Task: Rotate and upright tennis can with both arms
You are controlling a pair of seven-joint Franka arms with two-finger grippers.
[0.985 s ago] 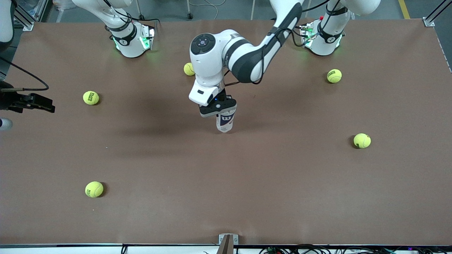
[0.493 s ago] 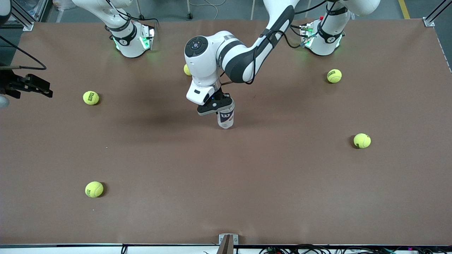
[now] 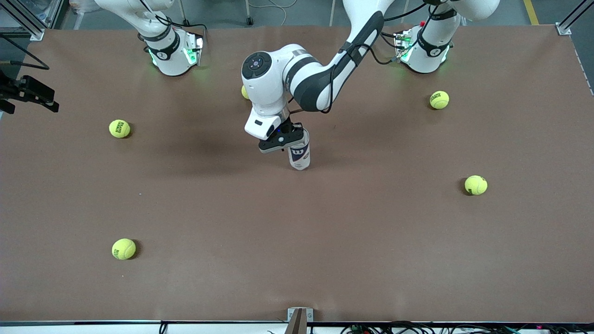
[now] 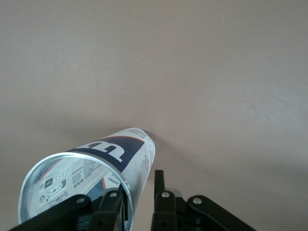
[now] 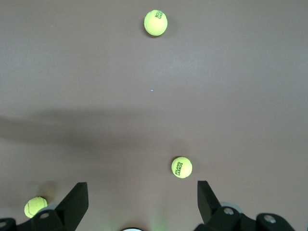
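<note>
Clear plastic can (image 3: 299,155), white/navy label w/ "W", stands about upright mid-table in the front view, base on the table (image 3: 325,241). Left gripper (image 3: 284,140) sits at its top end, fingers at either side of the rim, opening to let go of it, though this view doesn't settle contact. Right gripper (image 3: 28,90) hangs over the table edge at the right arm's end, waiting. Five balls lie scattered, all well apart from the can; nearest one (image 3: 245,92) is farther from the camera, partly hidden by the arm.

Left wrist view: can (image 4: 91,175) seen down its length, open mouth toward the lens, empty inside. One finger (image 4: 109,204) lies on the rim, the other just outside the wall; it no longer pinches.

Right wrist view: right gripper (image 5: 143,207) spread wide, holding nothing, balls below.

Handling, a judgement: empty tube = light, thin-walled, slick, tips easily. Hold near the stiff rim or the base, gentle squeeze; mid-body would flex or slip.
</note>
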